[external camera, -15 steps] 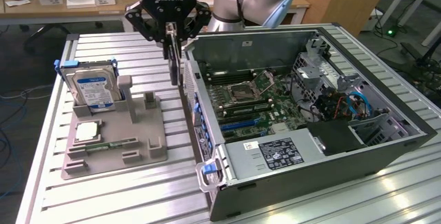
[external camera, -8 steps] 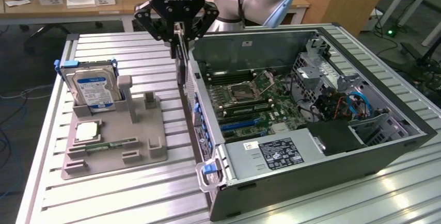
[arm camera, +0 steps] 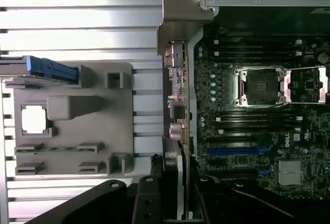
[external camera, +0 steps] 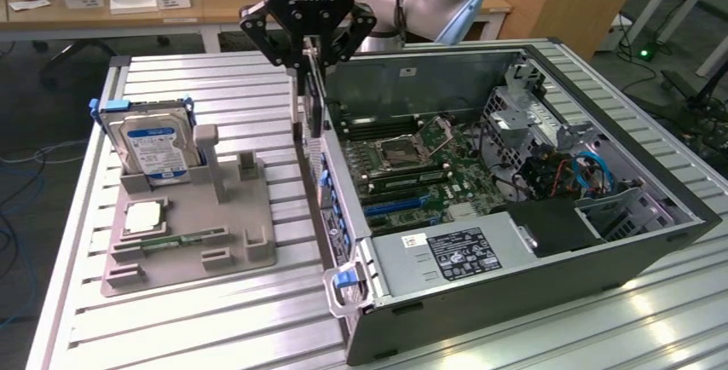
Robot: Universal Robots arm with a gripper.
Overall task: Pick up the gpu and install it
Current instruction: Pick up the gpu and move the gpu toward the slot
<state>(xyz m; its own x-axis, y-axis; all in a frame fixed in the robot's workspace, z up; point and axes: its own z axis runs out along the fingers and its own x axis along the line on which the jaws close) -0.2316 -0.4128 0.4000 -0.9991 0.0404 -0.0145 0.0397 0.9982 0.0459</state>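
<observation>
One ribbed aluminium table (external camera: 228, 327), wooden desk (external camera: 205, 12) behind. Open steel PC case (external camera: 534, 293), green motherboard (external camera: 438, 174) inside. Gripper (external camera: 310, 61) black, jaws clamped on thin flat gpu (external camera: 310, 101), edge-on by case wall.

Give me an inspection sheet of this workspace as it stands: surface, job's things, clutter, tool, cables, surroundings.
Surface: ribbed metal table carrying an open computer case and a grey holder tray.
Job's things: graphics card hanging upright, edge-on, at the case wall on the tray side; not in a slot.
Clutter: hard drive, processor chip and memory stick in the tray.
Tool: tool shut on the graphics card.
Cables: blue cables inside the case.
Surroundings: wooden desk with small items behind the table.
</observation>
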